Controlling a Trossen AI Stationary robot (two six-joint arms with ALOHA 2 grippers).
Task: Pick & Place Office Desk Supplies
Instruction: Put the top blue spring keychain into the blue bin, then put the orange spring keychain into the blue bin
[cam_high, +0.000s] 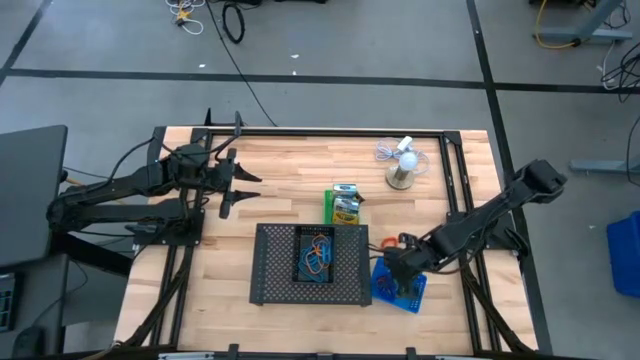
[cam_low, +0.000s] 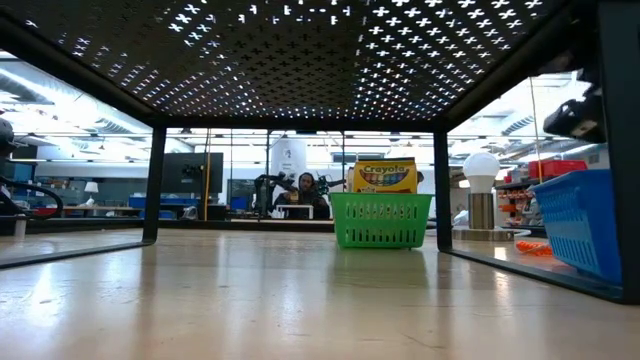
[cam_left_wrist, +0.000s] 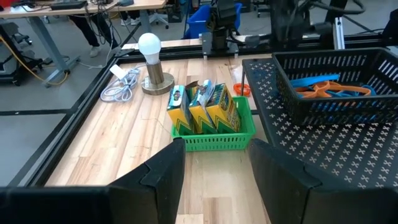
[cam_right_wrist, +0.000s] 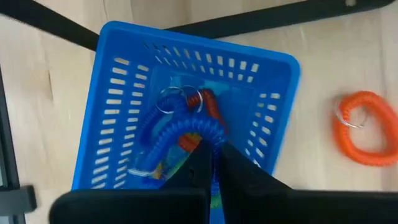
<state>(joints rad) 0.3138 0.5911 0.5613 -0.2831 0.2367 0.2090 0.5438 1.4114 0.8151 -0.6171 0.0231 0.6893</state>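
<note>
My right gripper (cam_right_wrist: 210, 149) hangs over the blue bin (cam_high: 400, 290) at the table's near right, shut on a blue coiled loop (cam_right_wrist: 180, 134). An orange-red loop (cam_right_wrist: 208, 102) lies inside the blue bin (cam_right_wrist: 124, 93). Another orange loop (cam_right_wrist: 364, 127) lies flat on the wood beside the bin. The green bin (cam_left_wrist: 214, 134) holds yellow-green crayon boxes (cam_left_wrist: 202, 106) standing upright. My left gripper (cam_left_wrist: 214, 180) is open and waits at the far left, above the table (cam_high: 240, 192). My right gripper pinches the blue loop's coil (cam_right_wrist: 200, 126) between its two fingertips, which come from above and point down into the bin. The coil bends away from the fingers toward its metal ring (cam_right_wrist: 169, 99) inside the bin. Whether that end rests on the bin's floor I cannot tell.
A black mesh tray (cam_high: 270, 285) stands mid-table on legs, carrying a black bin (cam_left_wrist: 323, 109) with blue and orange loops. A white bulb lamp (cam_high: 402, 165) with its coiled cord stands at the far right. Bare wood lies at the near left.
</note>
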